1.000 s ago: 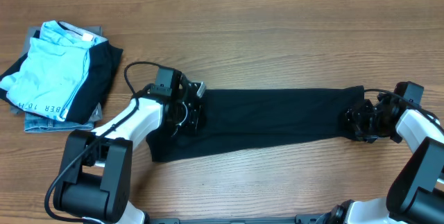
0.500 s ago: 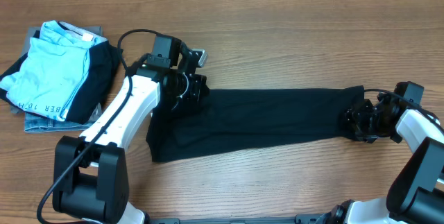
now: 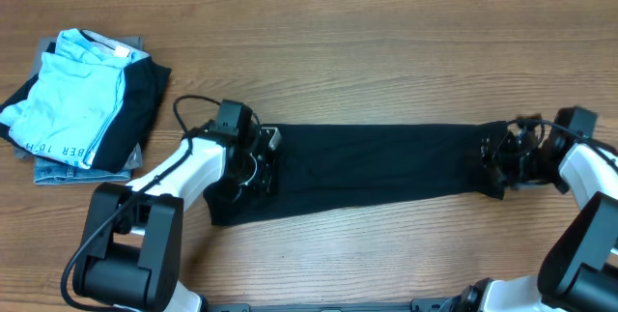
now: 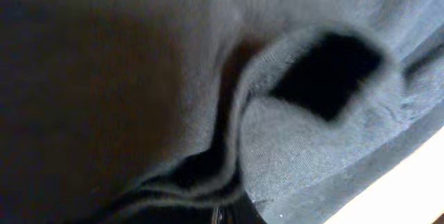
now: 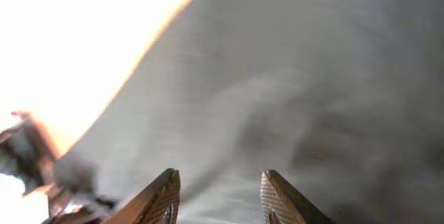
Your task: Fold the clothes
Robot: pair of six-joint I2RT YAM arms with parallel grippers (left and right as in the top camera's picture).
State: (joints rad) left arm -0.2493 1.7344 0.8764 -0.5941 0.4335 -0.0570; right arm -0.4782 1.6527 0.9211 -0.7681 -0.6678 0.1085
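The black T-shirt lies as a long strip across the middle of the table. My left gripper sits on its left end. In the left wrist view the T-shirt fabric fills the frame and bunches into a fold that runs into the jaws at the bottom edge. My right gripper is at the strip's right end. In the right wrist view its fingers stand apart, open and empty, just above the fabric.
A pile of folded garments lies at the far left: a light blue one with dark lettering on top, a dark piece beside it, and a grey-blue denim-like piece underneath. Bare wood table surrounds the shirt.
My left gripper moved from the far side of the shirt's left end back toward the near side, onto the strip. My right gripper shifted slightly at the right end.
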